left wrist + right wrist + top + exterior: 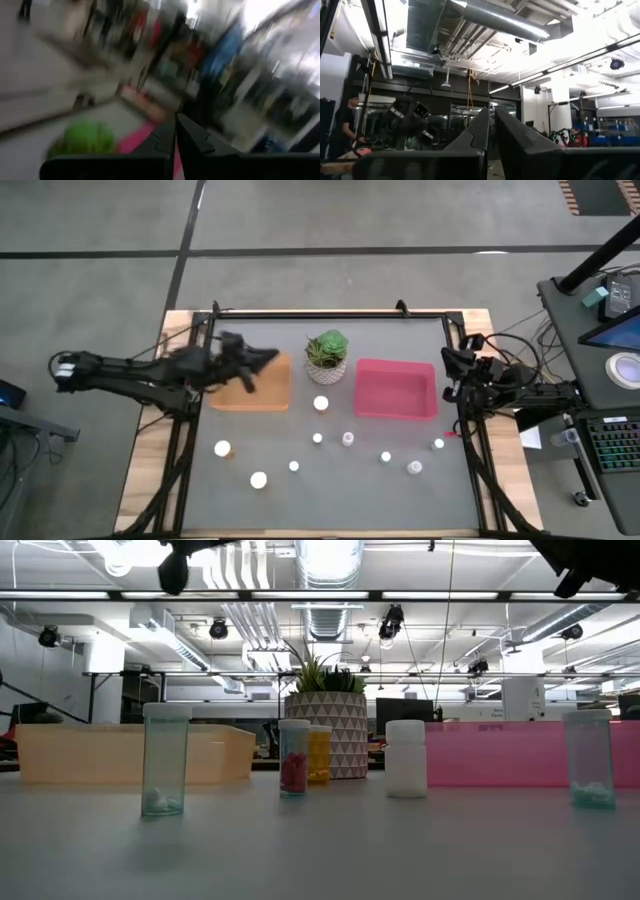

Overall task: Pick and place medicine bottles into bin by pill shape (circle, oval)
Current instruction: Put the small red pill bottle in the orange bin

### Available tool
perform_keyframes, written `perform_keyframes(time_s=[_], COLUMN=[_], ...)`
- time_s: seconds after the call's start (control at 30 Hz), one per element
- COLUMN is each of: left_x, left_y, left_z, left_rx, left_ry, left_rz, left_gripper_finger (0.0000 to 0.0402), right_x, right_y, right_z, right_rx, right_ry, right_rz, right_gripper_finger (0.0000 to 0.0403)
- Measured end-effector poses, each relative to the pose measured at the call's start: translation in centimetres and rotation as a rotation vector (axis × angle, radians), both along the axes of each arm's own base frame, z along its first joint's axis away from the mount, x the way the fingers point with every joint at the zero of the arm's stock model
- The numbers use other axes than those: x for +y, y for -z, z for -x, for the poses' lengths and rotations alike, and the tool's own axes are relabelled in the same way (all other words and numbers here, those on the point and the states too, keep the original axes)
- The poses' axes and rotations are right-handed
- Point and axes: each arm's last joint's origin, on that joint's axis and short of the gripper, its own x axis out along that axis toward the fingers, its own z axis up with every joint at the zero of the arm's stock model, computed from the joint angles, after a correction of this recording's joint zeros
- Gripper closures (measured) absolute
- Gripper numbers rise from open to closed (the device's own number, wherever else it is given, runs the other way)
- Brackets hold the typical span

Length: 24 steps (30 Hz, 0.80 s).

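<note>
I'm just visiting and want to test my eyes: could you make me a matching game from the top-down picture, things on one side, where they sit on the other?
Things:
1. orange tray
2. pink tray
3. plant
4. left gripper

Places:
A. between the two trays
B. right of the plant
C. above the orange tray's far edge, jaws shut
D. left of the plant, partly under an arm

Pairs: 1-D, 2-B, 3-A, 4-C
</note>
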Motion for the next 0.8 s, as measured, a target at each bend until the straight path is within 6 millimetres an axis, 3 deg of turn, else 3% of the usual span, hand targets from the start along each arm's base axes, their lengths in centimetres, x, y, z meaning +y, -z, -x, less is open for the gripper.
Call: perform_keyframes(time_s=[0.47, 0.67, 0.8], left_x=[-3.1, -5.1, -6.9], left_y=[-3.9, -3.0, -0.7], left_z=[-7.2, -9.8, -11.5], left_rx=[0.421, 0.6, 0.748], left_ry=[0.178, 0.273, 0.364], left_rz=[-0.019, -0.029, -0.034], left_gripper_finger=[0.0402, 0.0401, 0.0401], right_x=[0.2, 0.3, 0.3], right_y=[0.5, 0.6, 0.6], right_z=[-0.4, -0.4, -0.4], right_rx=[0.064, 0.07, 0.071], right_ry=[-0.026, -0.043, -0.043], right_rz=[0.071, 0.099, 0.099], right_gripper_finger=[0.038, 0.038, 0.038])
